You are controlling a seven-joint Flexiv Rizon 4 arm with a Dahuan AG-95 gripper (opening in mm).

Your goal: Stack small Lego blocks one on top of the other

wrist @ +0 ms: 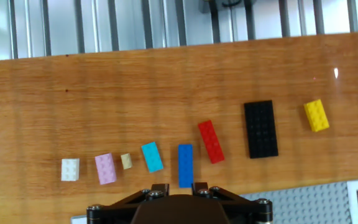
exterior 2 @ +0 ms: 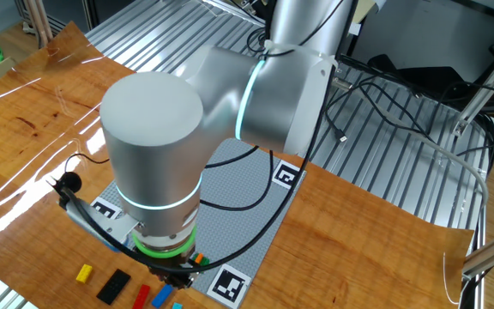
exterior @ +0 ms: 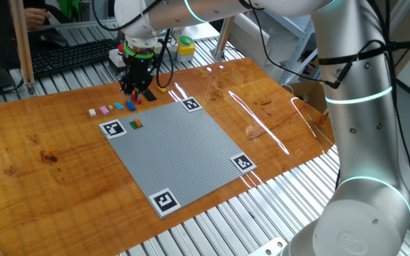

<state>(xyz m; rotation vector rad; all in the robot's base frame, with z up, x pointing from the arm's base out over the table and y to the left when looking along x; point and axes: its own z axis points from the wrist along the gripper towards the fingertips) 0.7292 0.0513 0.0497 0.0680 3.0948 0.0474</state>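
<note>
In the hand view, small Lego blocks lie in a row on the wood: white, pink, a tiny tan one, light blue, blue, red, a larger black one and yellow. My gripper hangs just above the blue block's near end, its fingers standing apart on either side, wider than the block and holding nothing. In one fixed view the gripper is low over the row. A green and orange pair sits on the grey baseplate.
The baseplate has black-and-white markers at its corners. Behind the wooden table are metal slats, a keyboard and a yellow-green thing. The arm's large body hides much of the other fixed view.
</note>
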